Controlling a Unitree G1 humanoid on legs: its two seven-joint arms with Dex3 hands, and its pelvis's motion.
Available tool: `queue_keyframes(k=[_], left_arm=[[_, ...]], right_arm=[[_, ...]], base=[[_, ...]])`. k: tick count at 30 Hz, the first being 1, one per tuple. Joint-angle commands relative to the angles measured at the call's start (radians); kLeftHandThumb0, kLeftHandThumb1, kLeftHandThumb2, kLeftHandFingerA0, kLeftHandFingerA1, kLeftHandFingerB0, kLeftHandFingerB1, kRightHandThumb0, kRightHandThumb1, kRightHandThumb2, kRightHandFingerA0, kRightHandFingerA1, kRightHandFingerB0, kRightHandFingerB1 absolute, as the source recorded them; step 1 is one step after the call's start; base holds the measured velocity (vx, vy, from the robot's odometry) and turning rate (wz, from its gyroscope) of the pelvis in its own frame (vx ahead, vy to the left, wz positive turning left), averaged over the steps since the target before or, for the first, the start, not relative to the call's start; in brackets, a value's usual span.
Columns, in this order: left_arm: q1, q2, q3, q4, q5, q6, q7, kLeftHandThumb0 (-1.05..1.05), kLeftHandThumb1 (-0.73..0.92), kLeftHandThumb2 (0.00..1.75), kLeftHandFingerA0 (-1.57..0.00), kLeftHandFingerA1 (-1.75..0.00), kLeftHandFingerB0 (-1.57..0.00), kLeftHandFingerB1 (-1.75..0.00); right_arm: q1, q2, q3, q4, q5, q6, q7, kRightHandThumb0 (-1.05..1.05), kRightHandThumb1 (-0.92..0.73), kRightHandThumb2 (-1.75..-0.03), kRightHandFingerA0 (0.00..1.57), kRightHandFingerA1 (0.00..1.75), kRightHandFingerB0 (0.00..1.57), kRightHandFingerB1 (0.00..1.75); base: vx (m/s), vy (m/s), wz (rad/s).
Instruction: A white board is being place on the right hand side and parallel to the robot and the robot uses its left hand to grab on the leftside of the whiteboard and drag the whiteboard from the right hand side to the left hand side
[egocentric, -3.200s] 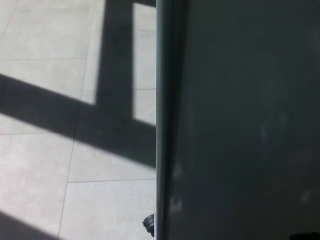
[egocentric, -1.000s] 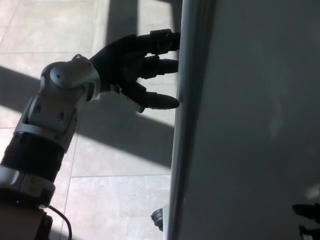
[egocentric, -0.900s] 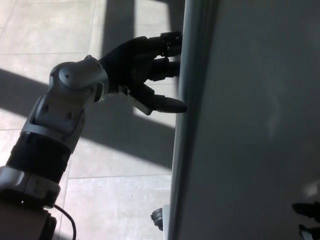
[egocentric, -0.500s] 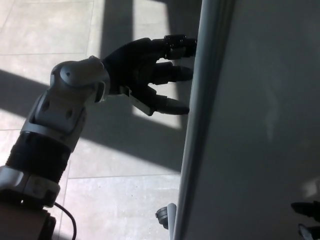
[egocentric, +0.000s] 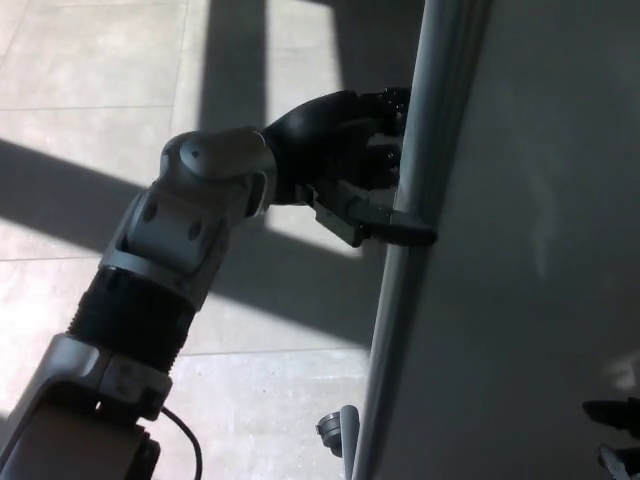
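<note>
So the whiteboard (egocentric: 520, 250) pretty much fills the right half of the head view, a big grey surface standing upright, sitting in shade. Its left side is a pale metal frame edge (egocentric: 420, 240) that runs from the top of the picture down to the bottom, leaning a bit so the top sits further right than the bottom. Down near the bottom of that edge there's a small caster wheel (egocentric: 332, 432) poking out on the floor side.

The left robot hand (egocentric: 350, 160) is right up against that frame edge, about a third of the way down the picture. Its thumb (egocentric: 385, 225) lies across the front of the frame, pointing right, touching it. The two fingers at the top reach in toward the edge and seem to curl around behind it, though it's dark there, so how far they wrap is hard to call. Looks like it's closed on the frame. The silver wrist and forearm (egocentric: 170, 260) come up from the lower left.

The right robot hand (egocentric: 612, 440) only shows as a couple of dark fingertips at the bottom right corner, in front of the board; can't tell how open it is.

Behind everything is a light tiled floor (egocentric: 70, 320) with strong dark shadow bands across it.
</note>
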Motion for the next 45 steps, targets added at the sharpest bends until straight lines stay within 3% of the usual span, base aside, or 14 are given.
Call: queue_keyframes(k=[1, 9, 13, 14, 15, 16, 17, 21, 22, 25, 39, 42, 44, 45], left_arm=[[-0.023, -0.052, -0.023, 0.078, 0.047, -0.105, 0.039, -0.38, 0.29, 0.66, -0.01, -0.34, 0.0, -0.19], [-0.071, -0.135, -0.005, 0.208, 0.056, -0.097, 0.1, -0.45, 0.31, 0.67, -0.01, -0.3, 0.0, -0.14], [-0.095, -0.162, -0.001, 0.258, 0.086, -0.098, 0.177, -0.49, 0.38, 0.7, -0.16, -0.47, 0.0, -0.18], [-0.09, -0.166, -0.008, 0.289, 0.112, -0.179, 0.21, -0.5, 0.48, 0.77, -0.62, -0.64, 0.0, -0.15], [-0.082, -0.175, -0.006, 0.304, 0.122, -0.212, 0.243, -0.43, 0.64, 0.59, -0.81, -0.47, -0.02, -0.25], [-0.072, -0.189, -0.005, 0.32, 0.139, -0.251, 0.3, -0.25, 0.82, 0.67, -1.14, -0.57, -0.29, -0.31], [-0.063, -0.201, -0.005, 0.331, 0.156, -0.286, 0.355, -0.25, 0.82, 0.67, -1.14, -0.57, -0.29, -0.31], [-0.049, -0.206, 0.005, 0.362, 0.165, -0.363, 0.411, -0.14, 0.85, 0.66, -1.14, -0.85, -0.82, -0.48], [-0.042, -0.214, 0.022, 0.368, 0.153, -0.361, 0.431, -0.12, 0.82, 0.81, -0.99, -1.17, -0.95, -0.91], [-0.032, -0.225, 0.048, 0.391, 0.154, -0.381, 0.493, -0.07, 0.82, 0.78, -0.88, -1.36, -0.86, -1.2], [0.032, -0.175, 0.11, 0.303, 0.12, -0.393, 0.444, -0.15, 0.82, 0.69, -0.79, -1.57, -0.69, -1.31], [0.055, -0.145, 0.123, 0.274, 0.126, -0.416, 0.441, -0.13, 0.81, 0.79, -0.87, -1.61, -0.68, -1.37], [0.063, -0.133, 0.139, 0.256, 0.113, -0.405, 0.432, -0.15, 0.79, 0.75, -0.88, -1.48, -0.76, -1.22], [0.068, -0.125, 0.147, 0.251, 0.107, -0.401, 0.423, -0.09, 0.81, 0.84, -0.9, -1.6, -0.7, -1.35]], right_arm=[[0.002, -0.011, -0.007, 0.0, 0.009, -0.017, 0.009, -0.2, -0.74, -0.62, 0.78, 0.56, 0.63, 0.4], [-0.009, -0.011, -0.009, 0.001, 0.012, -0.02, 0.016, -0.21, -0.75, -0.62, 0.78, 0.56, 0.64, 0.4], [-0.015, -0.007, -0.011, 0.0, 0.013, -0.022, 0.018, -0.2, -0.75, -0.62, 0.77, 0.56, 0.64, 0.4], [-0.017, -0.007, -0.008, -0.001, 0.009, -0.026, 0.014, -0.19, -0.75, -0.62, 0.77, 0.56, 0.64, 0.41], [-0.019, -0.007, -0.005, 0.0, 0.005, -0.021, 0.009, -0.19, -0.75, -0.62, 0.77, 0.55, 0.64, 0.4], [-0.021, -0.008, -0.005, 0.0, 0.005, -0.017, 0.01, -0.19, -0.76, -0.62, 0.78, 0.57, 0.64, 0.4], [-0.023, -0.009, -0.005, 0.0, 0.006, -0.016, 0.015, -0.19, -0.76, -0.62, 0.78, 0.57, 0.64, 0.4], [-0.034, -0.013, -0.006, 0.0, 0.006, -0.018, 0.02, -0.19, -0.75, -0.62, 0.79, 0.59, 0.62, 0.4], [-0.035, -0.014, -0.006, 0.0, 0.006, -0.017, 0.02, -0.19, -0.74, -0.62, 0.79, 0.57, 0.63, 0.4], [-0.036, -0.015, -0.007, 0.0, 0.006, -0.019, 0.019, -0.19, -0.74, -0.62, 0.79, 0.58, 0.63, 0.4], [-0.036, -0.019, 0.002, -0.001, -0.003, -0.015, 0.01, -0.18, -0.76, -0.62, 0.8, 0.6, 0.64, 0.41], [-0.039, -0.019, 0.004, -0.001, -0.005, -0.02, 0.007, -0.19, -0.75, -0.62, 0.79, 0.6, 0.62, 0.41], [-0.045, -0.017, 0.004, -0.001, -0.005, -0.005, 0.01, -0.2, -0.76, -0.62, 0.79, 0.58, 0.63, 0.41], [-0.045, -0.016, 0.006, -0.001, -0.007, -0.005, 0.007, -0.21, -0.76, -0.62, 0.79, 0.58, 0.64, 0.4]], base=[[0.0, 0.0, 0.0], [0.0, 0.0, 0.0], [0.0, 0.0, 0.0], [0.0, 0.0, 0.0], [0.0, 0.0, 0.0], [0.0, 0.0, 0.0], [0.0, 0.0, 0.0], [0.0, 0.0, 0.0], [0.0, 0.0, 0.0], [0.0, 0.0, 0.0], [0.0, 0.0, 0.0], [0.0, 0.0, 0.0], [0.0, 0.0, 0.0], [0.0, 0.0, 0.0]])
